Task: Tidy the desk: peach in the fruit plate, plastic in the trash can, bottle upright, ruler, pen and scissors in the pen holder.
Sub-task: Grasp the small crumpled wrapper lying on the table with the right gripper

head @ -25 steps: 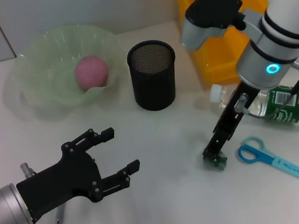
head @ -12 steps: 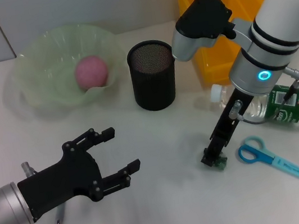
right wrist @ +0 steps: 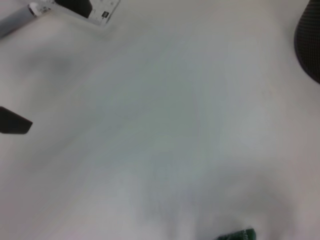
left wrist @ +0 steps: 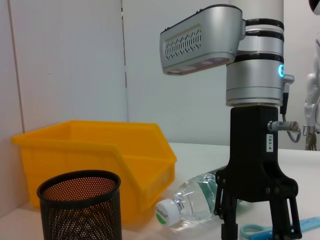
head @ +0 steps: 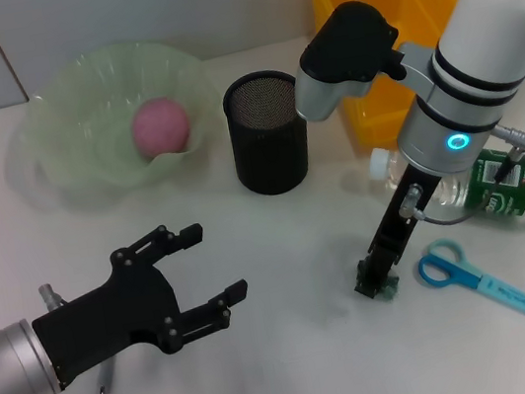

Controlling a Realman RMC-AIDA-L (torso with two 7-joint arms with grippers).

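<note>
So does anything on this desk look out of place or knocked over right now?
Yes. The water bottle lies on its side by the yellow bin instead of standing. The blue scissors lie loose on the desk, outside the black mesh pen holder. The peach sits properly in the fruit plate.

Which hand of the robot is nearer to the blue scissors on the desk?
The right. The right hand is low over the desk just beside the handle end of the scissors. The left hand is far across the desk, on the other side.
</note>
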